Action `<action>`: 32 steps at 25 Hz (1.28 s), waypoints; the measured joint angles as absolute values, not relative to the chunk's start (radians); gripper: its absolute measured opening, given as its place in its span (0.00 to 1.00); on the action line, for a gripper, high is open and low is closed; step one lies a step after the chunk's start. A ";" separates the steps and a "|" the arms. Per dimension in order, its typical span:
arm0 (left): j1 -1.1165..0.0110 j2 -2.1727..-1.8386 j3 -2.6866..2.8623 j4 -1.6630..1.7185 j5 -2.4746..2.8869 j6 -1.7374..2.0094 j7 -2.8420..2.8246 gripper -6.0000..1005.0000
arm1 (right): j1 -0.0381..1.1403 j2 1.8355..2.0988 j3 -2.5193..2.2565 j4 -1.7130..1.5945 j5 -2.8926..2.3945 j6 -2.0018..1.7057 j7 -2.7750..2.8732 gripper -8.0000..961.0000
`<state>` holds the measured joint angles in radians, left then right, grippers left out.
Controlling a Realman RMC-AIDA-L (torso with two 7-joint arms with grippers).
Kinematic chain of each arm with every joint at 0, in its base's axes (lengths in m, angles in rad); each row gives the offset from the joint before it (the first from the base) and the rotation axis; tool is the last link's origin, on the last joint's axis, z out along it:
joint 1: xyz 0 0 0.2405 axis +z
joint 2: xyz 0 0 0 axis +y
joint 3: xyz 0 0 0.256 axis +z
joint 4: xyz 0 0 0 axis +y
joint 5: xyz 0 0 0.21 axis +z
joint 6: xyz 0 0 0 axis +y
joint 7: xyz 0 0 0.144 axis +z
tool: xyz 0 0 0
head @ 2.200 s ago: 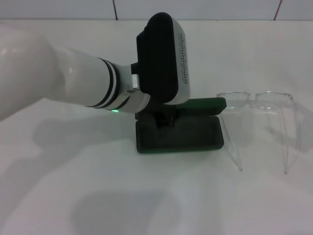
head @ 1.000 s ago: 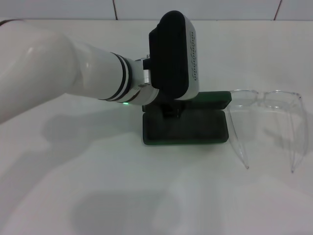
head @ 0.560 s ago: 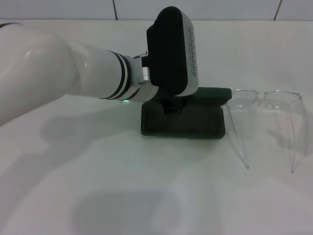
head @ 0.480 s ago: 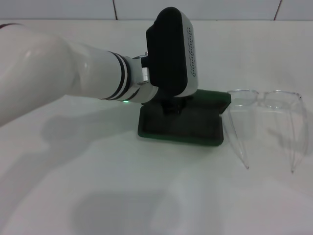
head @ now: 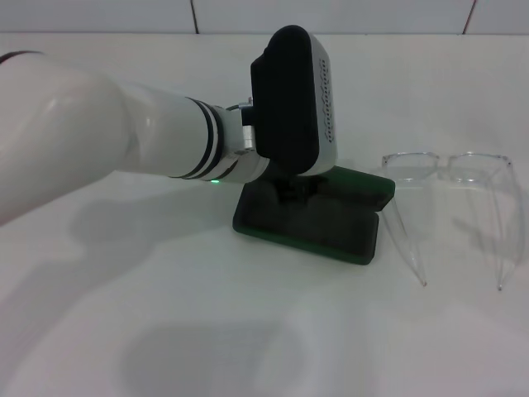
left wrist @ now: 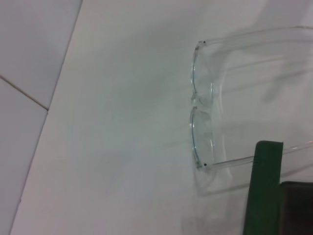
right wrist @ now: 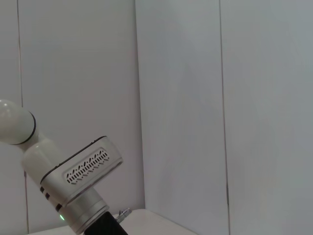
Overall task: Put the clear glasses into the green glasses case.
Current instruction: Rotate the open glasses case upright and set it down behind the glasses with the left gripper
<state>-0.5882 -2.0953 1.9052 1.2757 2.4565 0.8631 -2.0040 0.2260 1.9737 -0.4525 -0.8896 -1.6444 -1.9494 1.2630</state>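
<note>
In the middle of the white table (head: 248,331) lies one green glasses case (head: 310,227), open, its dark lined tray skewed so that its right end sits closer than its left, the lid (head: 364,184) raised along the far edge. Over the case's far left part hangs the left gripper (head: 291,188), reaching down into the tray; its bulky wrist housing hides the fingers, so whether they are spread, closed or holding the case cannot be told. Just to the right of the case rests one pair of clear glasses (head: 446,169), outside it, front rim toward the wall, both arms unfolded and pointing back at the robot, the nearer arm almost touching the case's corner. Only one arm shows over the table; the right gripper does not appear.
</note>
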 joint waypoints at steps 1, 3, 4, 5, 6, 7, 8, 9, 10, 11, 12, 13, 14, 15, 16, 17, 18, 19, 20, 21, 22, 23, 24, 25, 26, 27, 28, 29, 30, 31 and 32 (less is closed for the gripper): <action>-0.588 -2.095 1.905 1.276 2.456 0.863 -2.004 0.29 | 0.225 1.974 -0.453 -0.890 -1.644 -1.950 1.263 0.79; -0.586 -2.095 1.905 1.276 2.456 0.863 -2.007 0.31 | 0.224 1.974 -0.452 -0.890 -1.644 -1.951 1.263 0.79; -0.584 -2.095 1.905 1.276 2.456 0.863 -2.008 0.31 | 0.224 1.975 -0.452 -0.890 -1.644 -1.952 1.263 0.79; -0.582 -2.095 1.905 1.276 2.456 0.863 -2.009 0.31 | 0.224 1.975 -0.452 -0.890 -1.644 -1.953 1.263 0.79; -0.582 -2.095 1.905 1.276 2.456 0.863 -2.009 0.31 | 0.224 1.975 -0.452 -0.890 -1.644 -1.953 1.263 0.79; -0.580 -2.095 1.903 1.276 2.456 0.863 -2.009 0.31 | 0.223 1.975 -0.452 -0.889 -1.644 -1.954 1.264 0.79; -0.577 -2.096 1.900 1.276 2.456 0.863 -2.020 0.31 | 0.223 1.975 -0.452 -0.889 -1.644 -1.955 1.264 0.79; -0.576 -2.096 1.898 1.276 2.456 0.863 -2.026 0.31 | 0.223 1.976 -0.452 -0.888 -1.644 -1.957 1.264 0.79; -0.575 -2.097 1.898 1.276 2.457 0.862 -2.034 0.31 | 0.222 1.976 -0.453 -0.888 -1.644 -1.960 1.264 0.79; -0.574 -2.097 1.898 1.276 2.460 0.861 -2.046 0.31 | 0.222 1.976 -0.452 -0.887 -1.644 -1.962 1.264 0.79; -0.573 -2.097 1.898 1.276 2.461 0.858 -2.055 0.31 | 0.222 1.976 -0.452 -0.885 -1.644 -1.964 1.264 0.79; -0.572 -2.097 1.898 1.276 2.464 0.855 -2.064 0.31 | 0.222 1.976 -0.452 -0.883 -1.644 -1.964 1.264 0.79; -0.570 -2.097 1.898 1.276 2.465 0.851 -2.073 0.31 | 0.222 1.976 -0.452 -0.882 -1.644 -1.965 1.264 0.78; -0.568 -2.097 1.898 1.276 2.466 0.847 -2.084 0.31 | 0.222 1.976 -0.452 -0.882 -1.644 -1.966 1.264 0.78; -0.566 -2.097 1.898 1.276 2.467 0.847 -2.089 0.31 | 0.222 1.976 -0.452 -0.882 -1.644 -1.968 1.264 0.78; -0.565 -2.097 1.898 1.276 2.467 0.846 -2.099 0.31 | 0.222 1.976 -0.452 -0.882 -1.644 -1.970 1.264 0.78; -0.564 -2.097 1.898 1.276 2.467 0.844 -2.110 0.31 | 0.222 1.976 -0.452 -0.882 -1.644 -1.972 1.265 0.78; -0.564 -2.097 1.898 1.275 2.468 0.843 -2.120 0.31 | 0.222 1.976 -0.452 -0.882 -1.644 -1.974 1.265 0.78; -0.563 -2.097 1.898 1.274 2.468 0.842 -2.128 0.31 | 0.222 1.976 -0.452 -0.882 -1.644 -1.975 1.265 0.78; -0.562 -2.097 1.898 1.273 2.467 0.840 -2.135 0.31 | 0.222 1.976 -0.452 -0.882 -1.644 -1.975 1.265 0.78; -0.561 -2.097 1.898 1.273 2.466 0.840 -2.139 0.31 | 0.222 1.976 -0.452 -0.881 -1.644 -1.975 1.266 0.78; -0.558 -2.097 1.898 1.274 2.464 0.840 -2.144 0.31 | 0.221 1.976 -0.452 -0.881 -1.644 -1.976 1.266 0.78; -0.556 -2.097 1.898 1.275 2.461 0.839 -2.147 0.31 | 0.221 1.976 -0.452 -0.881 -1.645 -1.976 1.266 0.78; -0.553 -2.098 1.898 1.276 2.458 0.839 -2.152 0.31 | 0.221 1.976 -0.452 -0.881 -1.645 -1.977 1.266 0.78; -0.551 -2.098 1.898 1.278 2.456 0.839 -2.158 0.31 | 0.221 1.976 -0.452 -0.881 -1.645 -1.977 1.266 0.78; -0.549 -2.099 1.898 1.278 2.452 0.839 -2.164 0.31 | 0.221 1.976 -0.452 -0.880 -1.645 -1.977 1.266 0.78; -0.547 -2.099 1.898 1.281 2.451 0.839 -2.169 0.31 | 0.221 1.976 -0.452 -0.880 -1.645 -1.978 1.266 0.78; -0.544 -2.099 1.897 1.284 2.450 0.838 -2.175 0.32 | 0.221 1.976 -0.452 -0.880 -1.645 -1.978 1.266 0.78; -0.540 -2.099 1.897 1.287 2.450 0.838 -2.180 0.32 | 0.221 1.976 -0.452 -0.880 -1.645 -1.978 1.266 0.78; -0.536 -2.098 1.897 1.292 2.450 0.838 -2.186 0.32 | 0.221 1.976 -0.452 -0.880 -1.645 -1.979 1.266 0.77; -0.532 -2.098 1.896 1.298 2.450 0.838 -2.191 0.32 | 0.221 1.976 -0.452 -0.880 -1.645 -1.980 1.266 0.77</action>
<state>-0.5324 -2.0975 1.8965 1.2981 2.4503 0.8381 -2.1911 0.2208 1.9758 -0.4524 -0.8804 -1.6453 -1.9796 1.2663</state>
